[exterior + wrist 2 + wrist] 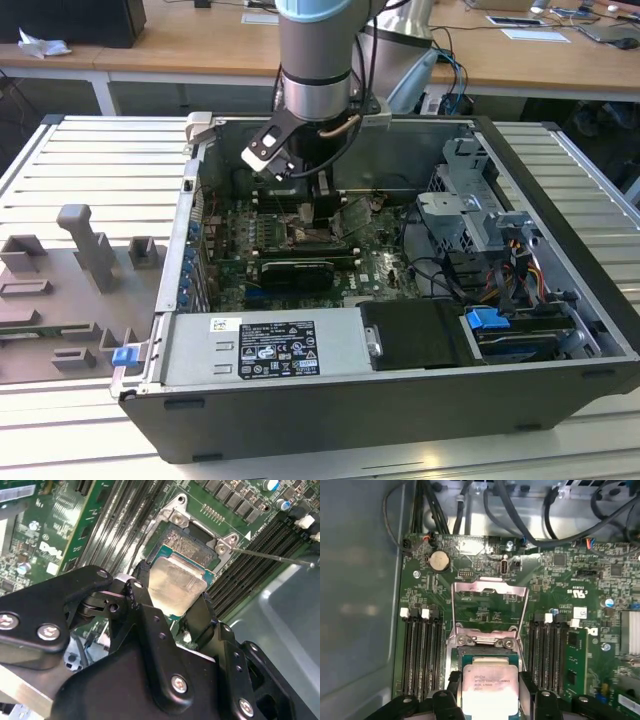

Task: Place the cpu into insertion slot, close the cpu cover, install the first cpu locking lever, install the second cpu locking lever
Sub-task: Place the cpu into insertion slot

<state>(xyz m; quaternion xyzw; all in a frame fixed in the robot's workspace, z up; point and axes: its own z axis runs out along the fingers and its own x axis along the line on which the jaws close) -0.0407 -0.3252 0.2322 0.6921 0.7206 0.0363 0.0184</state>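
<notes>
In both wrist views the cpu (487, 687) (176, 582), a small square chip with a silvery top, sits between my two black fingers (453, 690) (202, 611). My gripper (490, 694) (172, 596) is shut on its two opposite edges. The chip is right over the insertion slot (490, 652) (192, 544) in the green board; I cannot tell whether it rests in it. The cpu cover (490, 583) stands swung open beyond the slot. A thin locking lever (270, 556) sticks out beside the socket. In the exterior view my gripper (315, 200) reaches down into the open computer case.
Black memory slots (420, 650) (547, 650) flank the socket on both sides. Cables (520, 510) hang past the board's far edge. In the exterior view the case (560, 200) holds a power supply (260, 345) and a drive cage (470, 200); grey fixtures (90, 250) stand outside it.
</notes>
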